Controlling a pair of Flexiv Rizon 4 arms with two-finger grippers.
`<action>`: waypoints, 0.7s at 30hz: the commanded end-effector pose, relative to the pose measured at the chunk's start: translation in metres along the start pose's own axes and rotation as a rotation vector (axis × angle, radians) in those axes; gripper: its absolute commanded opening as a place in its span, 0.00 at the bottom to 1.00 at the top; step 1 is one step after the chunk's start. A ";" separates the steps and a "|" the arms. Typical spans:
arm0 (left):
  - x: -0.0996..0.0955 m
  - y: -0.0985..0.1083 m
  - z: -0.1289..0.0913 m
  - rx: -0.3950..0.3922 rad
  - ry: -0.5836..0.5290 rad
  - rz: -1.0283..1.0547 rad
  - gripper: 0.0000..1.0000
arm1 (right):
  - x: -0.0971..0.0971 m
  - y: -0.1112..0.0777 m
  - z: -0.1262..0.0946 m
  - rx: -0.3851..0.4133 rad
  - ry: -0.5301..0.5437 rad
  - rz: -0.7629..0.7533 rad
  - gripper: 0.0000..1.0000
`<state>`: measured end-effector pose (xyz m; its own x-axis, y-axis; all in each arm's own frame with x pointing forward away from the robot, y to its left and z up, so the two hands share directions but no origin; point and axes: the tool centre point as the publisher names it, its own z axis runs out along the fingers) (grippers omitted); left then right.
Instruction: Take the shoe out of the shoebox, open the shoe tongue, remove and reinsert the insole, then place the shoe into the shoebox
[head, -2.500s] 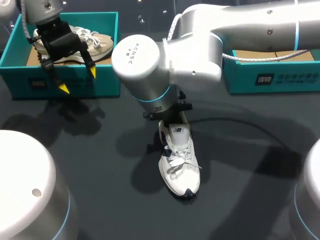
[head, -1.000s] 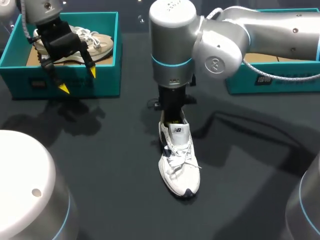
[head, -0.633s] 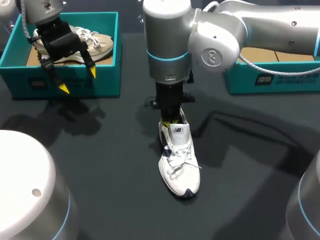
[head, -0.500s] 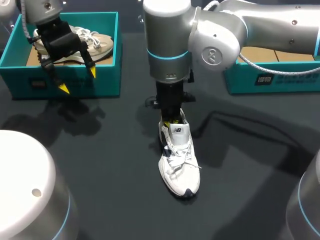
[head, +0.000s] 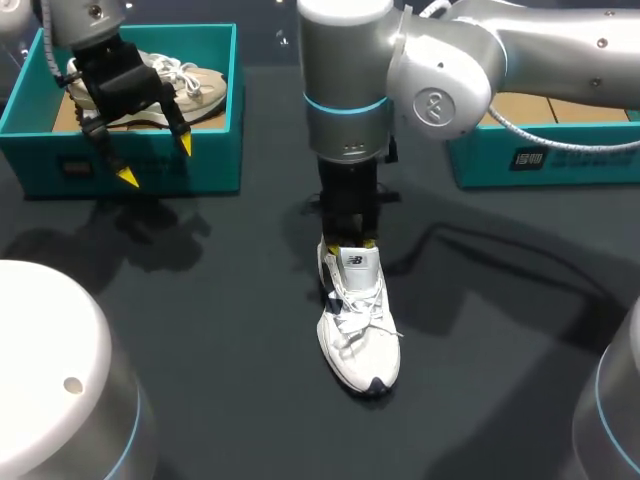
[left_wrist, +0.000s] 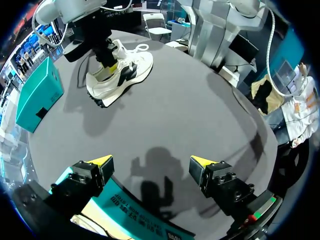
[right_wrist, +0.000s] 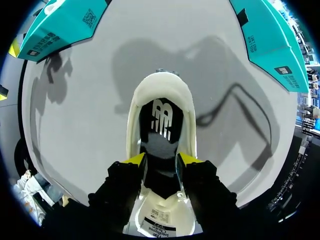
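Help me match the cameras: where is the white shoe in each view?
Head view: white shoe mid-table, heel under the right gripper.
Left wrist view: white shoe far ahead of the left gripper.
Right wrist view: white shoe directly under that gripper.
Shared landmark: right gripper at the shoe's opening.

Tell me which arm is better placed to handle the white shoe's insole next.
Probably the right arm: its jaws hang over the white shoe, at its opening. The left arm is away by the teal shoebox.
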<state>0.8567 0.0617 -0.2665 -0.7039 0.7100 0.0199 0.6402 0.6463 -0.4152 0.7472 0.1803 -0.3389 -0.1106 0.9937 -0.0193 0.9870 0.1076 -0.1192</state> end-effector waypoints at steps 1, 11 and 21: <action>0.000 0.000 0.000 -0.002 0.001 0.000 1.00 | -0.006 -0.003 0.004 0.004 0.018 -0.008 0.51; 0.000 0.000 0.000 -0.002 0.001 0.000 1.00 | -0.001 -0.013 0.005 0.012 0.035 -0.029 1.00; 0.000 0.000 0.000 -0.002 0.001 0.000 1.00 | -0.004 -0.024 -0.001 -0.094 0.052 -0.027 1.00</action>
<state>0.8567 0.0617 -0.2665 -0.7039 0.7101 0.0199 0.6403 0.6463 -0.4152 0.7347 0.1827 -0.3378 -0.1336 0.9909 0.0176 0.9886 0.1345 -0.0673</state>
